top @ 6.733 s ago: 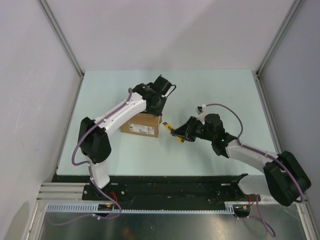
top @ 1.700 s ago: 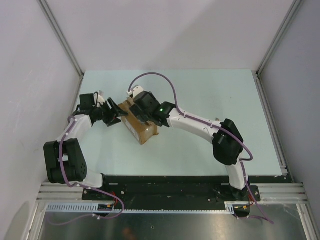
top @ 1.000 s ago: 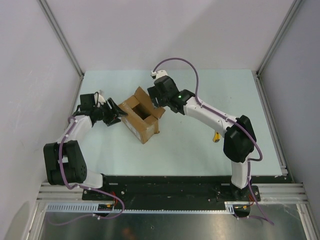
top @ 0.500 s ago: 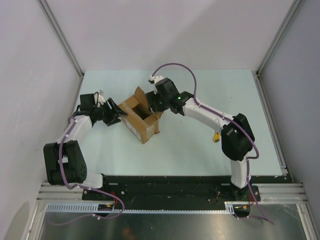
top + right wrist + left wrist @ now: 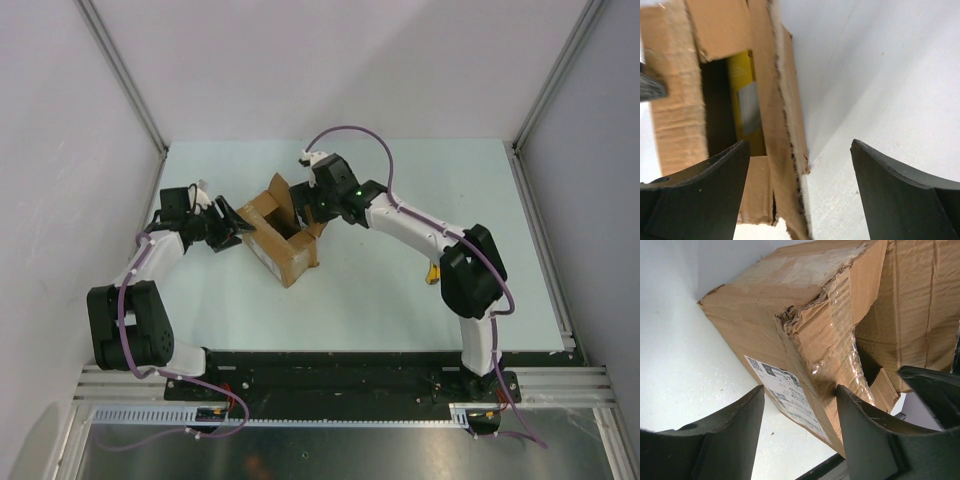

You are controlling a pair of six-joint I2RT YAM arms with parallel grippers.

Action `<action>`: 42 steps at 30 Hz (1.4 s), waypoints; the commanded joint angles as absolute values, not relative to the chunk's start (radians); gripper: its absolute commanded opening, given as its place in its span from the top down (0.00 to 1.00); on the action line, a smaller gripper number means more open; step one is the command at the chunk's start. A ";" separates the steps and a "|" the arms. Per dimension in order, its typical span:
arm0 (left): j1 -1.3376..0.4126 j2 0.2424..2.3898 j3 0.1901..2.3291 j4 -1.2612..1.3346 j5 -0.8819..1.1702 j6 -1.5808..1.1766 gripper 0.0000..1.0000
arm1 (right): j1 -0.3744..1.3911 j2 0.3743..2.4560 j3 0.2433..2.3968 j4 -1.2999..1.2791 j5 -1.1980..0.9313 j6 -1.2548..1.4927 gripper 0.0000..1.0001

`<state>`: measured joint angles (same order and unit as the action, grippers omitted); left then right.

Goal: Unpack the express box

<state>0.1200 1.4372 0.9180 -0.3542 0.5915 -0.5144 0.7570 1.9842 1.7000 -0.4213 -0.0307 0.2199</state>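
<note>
Brown cardboard express box [image 5: 290,250] sat left of centre on the pale counter [image 5: 400,300], left jaws part-open astride its corner, and I feared my wide right jaws would snag a torn flap [image 5: 780,125] and tip it reaching the slim yellow package [image 5: 744,100].

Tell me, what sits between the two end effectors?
The express box, its top flaps open, sits between the left end effector and the right end effector in the top view. The right wrist view shows a yellow package inside it.
</note>
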 commanded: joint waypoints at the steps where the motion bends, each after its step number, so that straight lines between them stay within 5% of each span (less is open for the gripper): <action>1: 0.118 1.431 0.931 -0.396 0.575 -0.469 0.36 | 0.755 1.861 1.798 -0.376 -0.032 0.190 0.14; 10: 0.120 1.416 0.925 -0.396 0.566 -0.465 0.36 | 0.825 1.787 1.747 -0.281 -0.110 0.066 0.18; 33: 0.118 1.394 0.914 -0.396 0.568 -0.468 0.35 | 0.804 2.046 1.792 -0.299 -0.075 0.043 0.24; 42: 0.118 1.391 0.928 -0.396 0.587 -0.469 0.34 | 0.816 2.063 1.759 -0.301 -0.100 0.055 0.54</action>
<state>0.1200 1.4242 0.9180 -0.3660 0.5831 -0.5041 0.8066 2.0441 1.7481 -0.3077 -0.0788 0.0475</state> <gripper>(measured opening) 0.657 0.506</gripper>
